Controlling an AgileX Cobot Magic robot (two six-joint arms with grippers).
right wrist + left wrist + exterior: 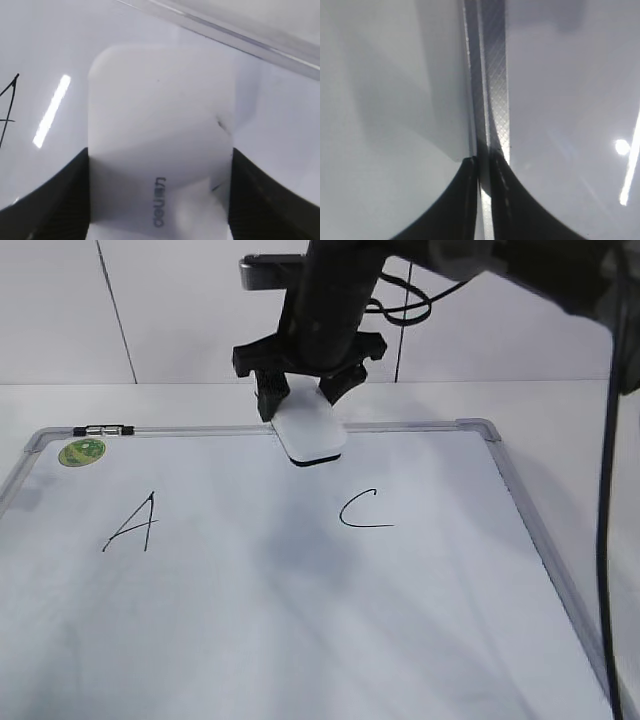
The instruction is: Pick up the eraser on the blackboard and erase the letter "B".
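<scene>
Right claw (305, 390) clamps the white eraser (160, 145), grey "deli" lettering on top, at the blackboard (250, 640) far edge between black "A" (132, 522) and "C" (362, 510); left claw (484, 165) pinched shut, empty.

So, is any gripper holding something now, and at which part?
The right gripper holds the eraser by its two long sides, at the end nearest the wrist. The left gripper is shut, holding nothing.

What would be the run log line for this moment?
right gripper: shut on eraser | eraser: at top edge of blackboard | between A and C: no B visible | left gripper: shut
</scene>
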